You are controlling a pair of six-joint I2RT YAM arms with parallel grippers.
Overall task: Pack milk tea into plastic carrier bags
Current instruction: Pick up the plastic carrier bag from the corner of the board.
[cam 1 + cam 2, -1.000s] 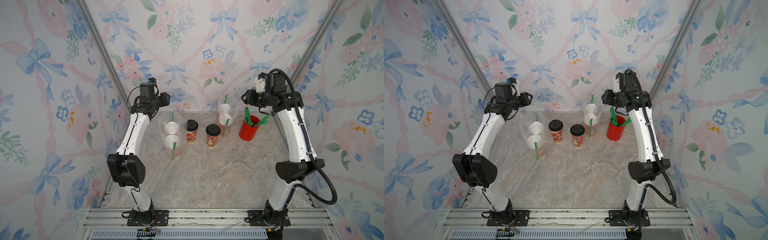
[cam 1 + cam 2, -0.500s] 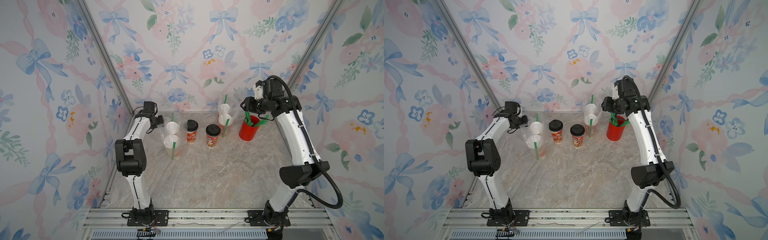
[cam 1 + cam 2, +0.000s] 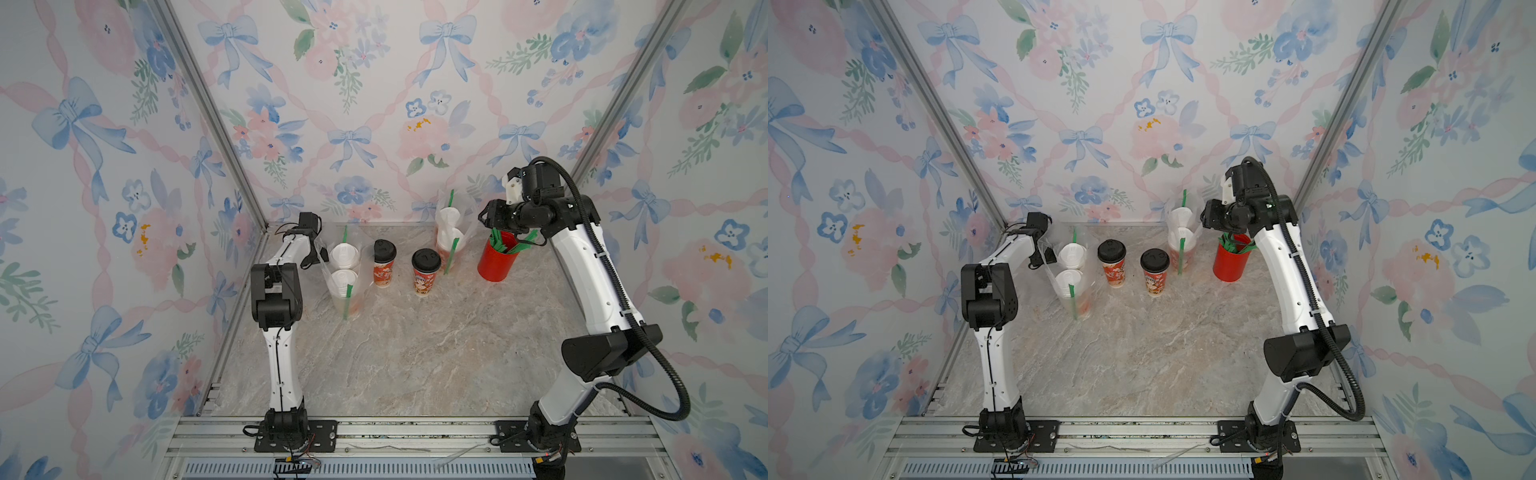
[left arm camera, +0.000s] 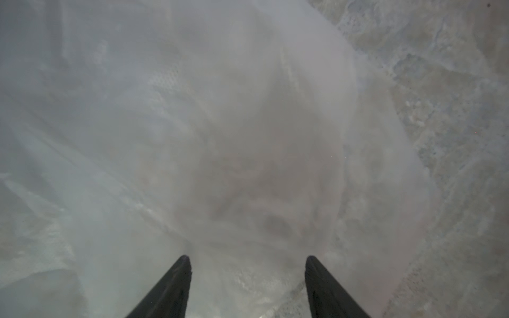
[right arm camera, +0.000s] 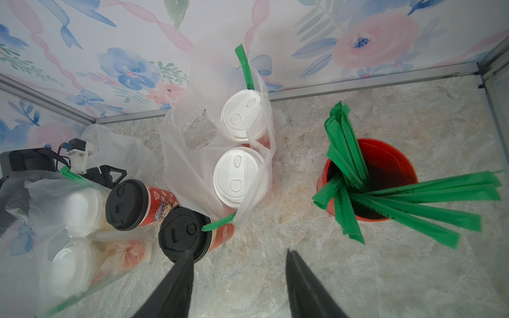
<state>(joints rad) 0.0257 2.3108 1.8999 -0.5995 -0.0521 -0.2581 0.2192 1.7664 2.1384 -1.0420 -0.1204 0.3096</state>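
Holding two white-lidded cups [image 5: 238,176] each, clear bags [image 5: 177,154]; red cup [image 5: 391,157], green straws [image 5: 427,190].

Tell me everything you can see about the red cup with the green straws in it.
The red cup is plain and lidless, dark inside. It stands upright on the marbled table near the back right corner. It holds green wrapped straws, fanned out and leaning over its rim. A clear bag holding two white-lidded cups stands beside it, apart. The right claw hangs open above the table nearby, touching nothing.
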